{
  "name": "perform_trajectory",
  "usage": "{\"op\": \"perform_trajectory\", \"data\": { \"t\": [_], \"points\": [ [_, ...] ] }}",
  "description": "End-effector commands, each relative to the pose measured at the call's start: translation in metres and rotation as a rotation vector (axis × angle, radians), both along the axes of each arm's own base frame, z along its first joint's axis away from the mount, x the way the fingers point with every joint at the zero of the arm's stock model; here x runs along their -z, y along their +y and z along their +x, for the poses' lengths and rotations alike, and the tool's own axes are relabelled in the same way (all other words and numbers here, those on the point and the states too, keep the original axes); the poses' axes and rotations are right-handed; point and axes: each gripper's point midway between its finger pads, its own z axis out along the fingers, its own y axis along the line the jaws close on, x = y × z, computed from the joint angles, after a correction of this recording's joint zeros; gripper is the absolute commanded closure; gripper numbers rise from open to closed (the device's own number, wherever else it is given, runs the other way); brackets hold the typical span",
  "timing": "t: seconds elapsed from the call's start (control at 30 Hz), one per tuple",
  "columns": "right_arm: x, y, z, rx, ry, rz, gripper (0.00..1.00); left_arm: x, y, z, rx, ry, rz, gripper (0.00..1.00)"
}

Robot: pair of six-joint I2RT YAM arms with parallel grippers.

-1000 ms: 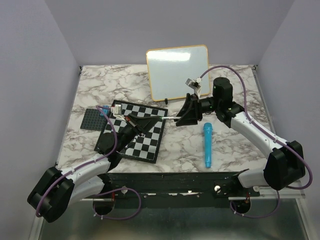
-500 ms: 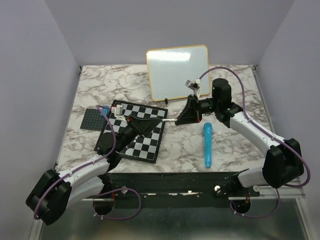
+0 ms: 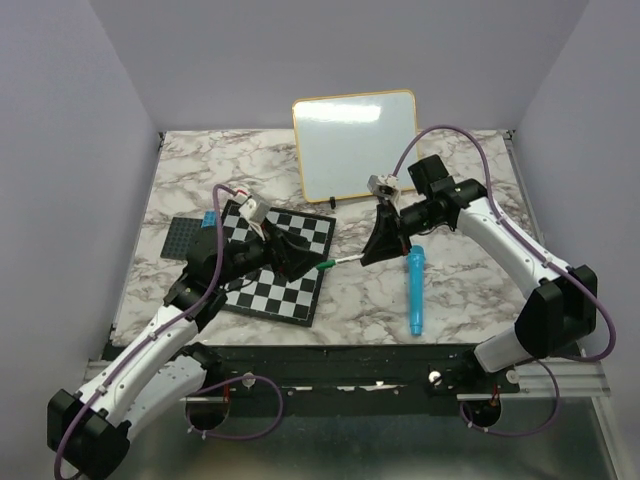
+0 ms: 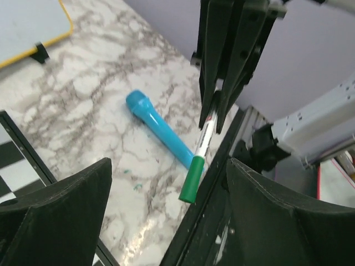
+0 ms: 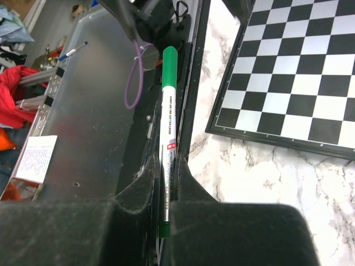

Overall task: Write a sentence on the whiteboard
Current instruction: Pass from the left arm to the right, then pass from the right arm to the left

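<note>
The whiteboard [image 3: 355,145] stands propped at the back of the table, its yellow-framed face blank; no sentence shows on it. My right gripper [image 3: 376,250] is shut on a white marker [image 3: 345,260] with a green cap [image 3: 325,266], held level and pointing left. In the right wrist view the marker [image 5: 166,122] runs up from between the closed fingers [image 5: 191,183]. My left gripper [image 3: 292,254] hangs open over the checkered board, just left of the cap and apart from it. Its wrist view shows the cap [image 4: 191,180] between the spread fingers [image 4: 61,210], with the whiteboard's corner [image 4: 28,27] beyond.
A black-and-white checkered board [image 3: 290,295] lies under the left arm. A dark studded plate [image 3: 180,238] sits to its left. A blue tube-shaped thing [image 3: 414,290] lies on the marble below the right gripper, and appears as [image 4: 161,133] in the left wrist view.
The right gripper shut on the marker and the left gripper opened, letting it go. The left gripper stayed close to where it was; the right arm carried the marker nearer and lower.
</note>
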Motion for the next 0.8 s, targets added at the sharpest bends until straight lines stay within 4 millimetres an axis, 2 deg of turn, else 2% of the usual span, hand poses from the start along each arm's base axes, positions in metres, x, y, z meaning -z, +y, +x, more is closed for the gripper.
{"op": "perform_trajectory", "data": {
  "t": [0.0, 0.03, 0.1, 0.3, 0.77],
  "points": [
    [-0.003, -0.007, -0.015, -0.018, -0.02, 0.001, 0.99, 0.042, -0.014, -0.025, 0.206, 0.093, 0.092, 0.13],
    [-0.002, -0.007, -0.013, -0.012, -0.035, 0.006, 0.99, 0.035, -0.017, -0.025, 0.224, 0.082, 0.06, 0.14],
    [-0.005, -0.006, -0.014, -0.009, -0.039, 0.009, 0.99, 0.037, -0.021, -0.03, 0.271, 0.094, 0.046, 0.15],
    [-0.002, -0.005, -0.012, -0.009, -0.023, 0.005, 0.99, 0.024, -0.024, -0.042, 0.337, 0.057, 0.007, 0.16],
    [-0.002, -0.005, -0.013, -0.011, -0.014, 0.011, 0.99, 0.017, -0.029, -0.05, 0.387, 0.06, -0.036, 0.2]
  ]
}}
